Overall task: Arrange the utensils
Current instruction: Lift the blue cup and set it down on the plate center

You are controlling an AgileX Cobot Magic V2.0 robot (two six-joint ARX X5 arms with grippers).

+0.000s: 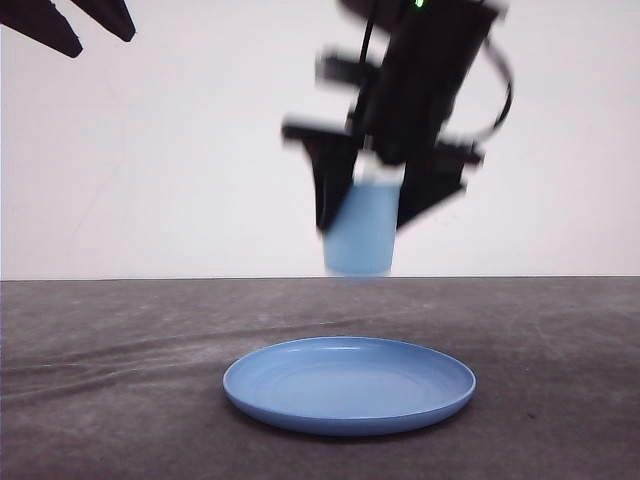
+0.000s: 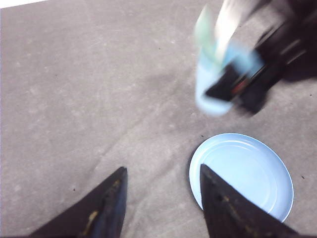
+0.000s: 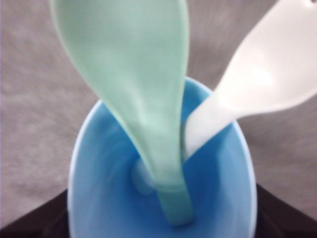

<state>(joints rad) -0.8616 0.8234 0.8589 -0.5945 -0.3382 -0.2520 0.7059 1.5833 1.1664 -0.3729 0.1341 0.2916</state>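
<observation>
A pale mint-green spoon (image 3: pixel 133 74) and a white fork (image 3: pixel 267 74) stand handle-down inside a light blue cup (image 3: pixel 99 188). My right gripper (image 1: pixel 365 220) is shut on that cup (image 1: pixel 360 240) and holds it in the air above a round blue plate (image 1: pixel 245 385). The picture of it is motion-blurred. Its dark fingers (image 3: pixel 285 215) sit at either side of the cup. In the left wrist view the cup (image 2: pixel 210 96), spoon (image 2: pixel 203 27) and fork (image 2: pixel 228 22) are blurred beyond the plate (image 2: pixel 247 173). My left gripper (image 2: pixel 162 167) is open and holds nothing; it hangs high at the left (image 1: pixel 98 42).
The plate lies flat on a dark grey tabletop (image 1: pixel 110 400), near the front middle. Bare table stretches to the left and right of it. A plain white wall (image 1: pixel 180 160) stands behind the table.
</observation>
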